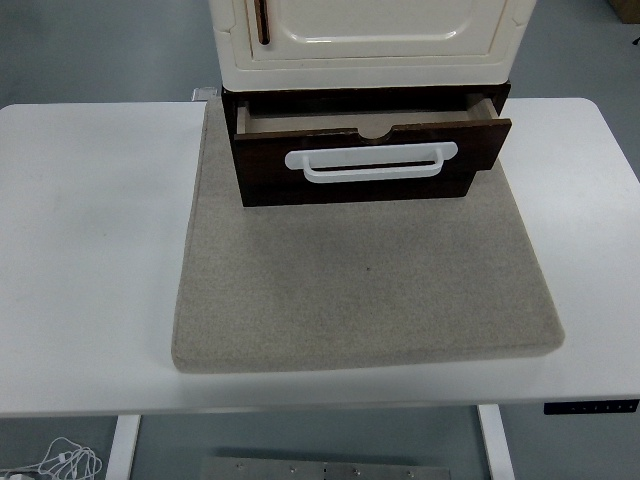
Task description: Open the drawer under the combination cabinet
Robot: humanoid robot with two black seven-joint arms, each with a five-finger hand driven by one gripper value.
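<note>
Neither hand is in view, so their state cannot be told. With the drawer (pixel 365 160) part-open, slightly skewed beneath the cabinet (pixel 365 40), any further pull on its white handle (pixel 371 163) might jam it or drag the mat (pixel 365 290) across the counter (pixel 90 250).

Mat (pixel 365 290) lies on the counter (pixel 90 250), centred. Cabinet (pixel 365 40) stands on the mat's far part. Drawer (pixel 370 150) under the cabinet, pulled partway out toward the near edge, handle (pixel 370 163) on its front. Counter bare left and right of the mat.
</note>
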